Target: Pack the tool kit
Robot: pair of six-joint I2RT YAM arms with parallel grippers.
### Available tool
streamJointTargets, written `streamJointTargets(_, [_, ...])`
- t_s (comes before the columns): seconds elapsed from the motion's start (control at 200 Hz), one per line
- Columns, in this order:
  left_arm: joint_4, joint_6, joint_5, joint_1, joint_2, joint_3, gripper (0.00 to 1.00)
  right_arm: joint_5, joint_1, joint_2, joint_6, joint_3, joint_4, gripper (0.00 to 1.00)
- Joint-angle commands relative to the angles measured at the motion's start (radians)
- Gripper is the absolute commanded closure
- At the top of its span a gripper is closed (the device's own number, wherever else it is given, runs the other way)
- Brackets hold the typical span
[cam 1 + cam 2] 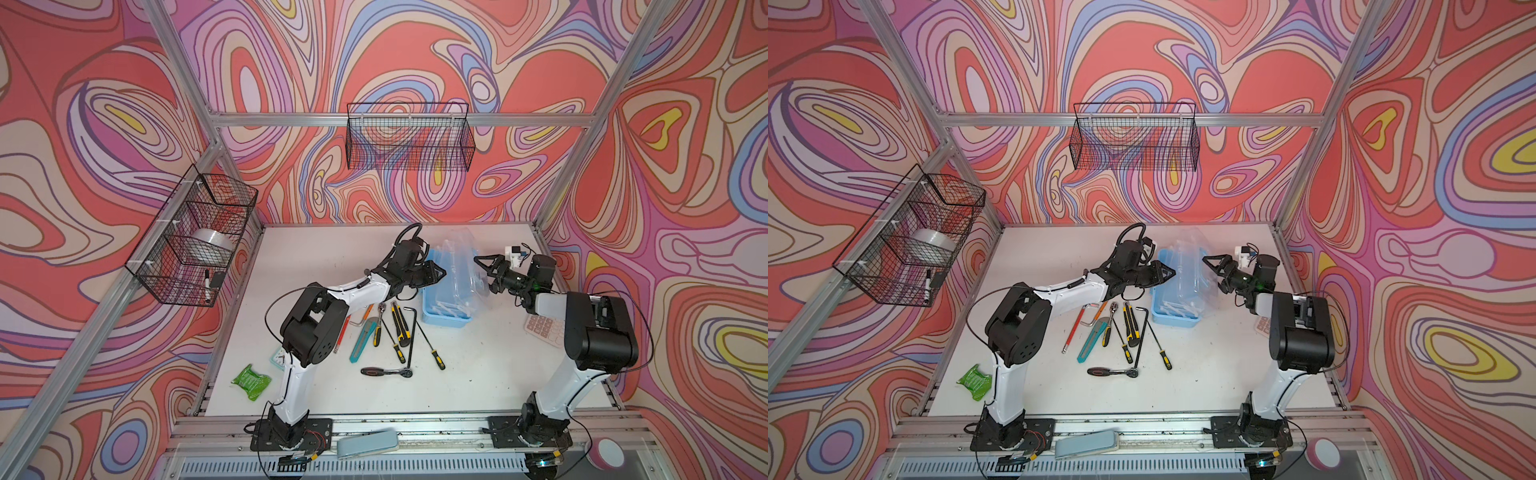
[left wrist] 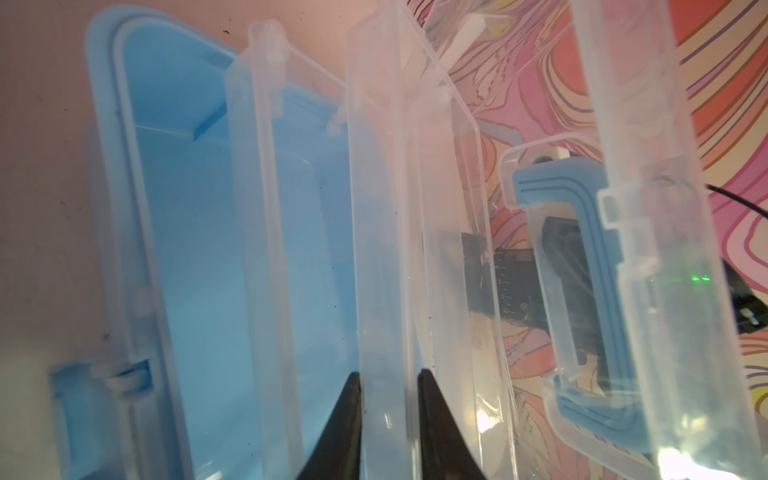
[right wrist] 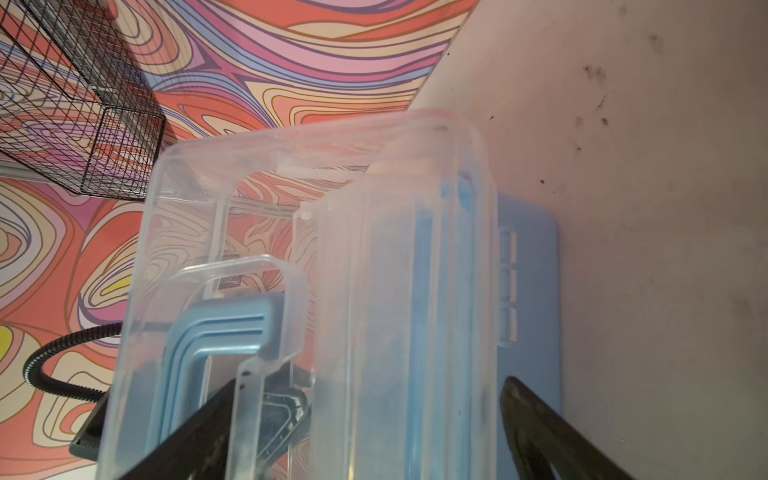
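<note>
The tool kit's light blue case (image 1: 444,318) (image 1: 1173,316) stands open at the back of the table, its clear lid (image 1: 463,266) (image 3: 291,187) raised upright with the blue C-shaped handle (image 2: 552,183) (image 3: 224,324) on it. My left gripper (image 1: 444,273) (image 2: 388,382) is shut on a clear inner tray (image 2: 382,208) over the blue base. From the other side my right gripper (image 1: 484,272) (image 3: 370,382) stands open, jaws wide on either side of the lid. On the table in front lie a ratchet (image 1: 386,371), a teal utility knife (image 1: 361,343), a hex key (image 1: 411,336) and screwdrivers (image 1: 432,353).
A pink calculator (image 1: 544,328) lies under the right arm. A green packet (image 1: 250,380) and a small teal clock (image 1: 277,358) sit near the left arm's base. A grey-blue case rests on the front rail. Wire baskets hang on the back wall (image 1: 409,141) and left wall (image 1: 195,237).
</note>
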Motion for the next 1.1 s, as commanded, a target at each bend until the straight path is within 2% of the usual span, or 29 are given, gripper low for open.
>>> streamJointTargets(0.0, [0.022, 0.000, 0.010, -0.003, 0.001, 0.049, 0.77, 0.014, -0.020, -0.015, -0.047, 0.014, -0.057, 0.02])
streamJointTargets(0.28, [-0.021, 0.000, -0.017, -0.003, -0.002, 0.067, 0.79, -0.031, -0.058, -0.038, 0.014, -0.024, 0.047, 0.02])
streamJointTargets(0.546, [0.003, -0.036, -0.011, 0.002, -0.001, 0.056, 0.80, -0.075, -0.060, 0.029, 0.170, -0.075, 0.293, 0.09])
streamJointTargets(1.096, [-0.039, -0.023, -0.045, -0.007, -0.052, 0.082, 0.81, -0.062, -0.059, 0.034, 0.084, -0.089, 0.211, 0.07])
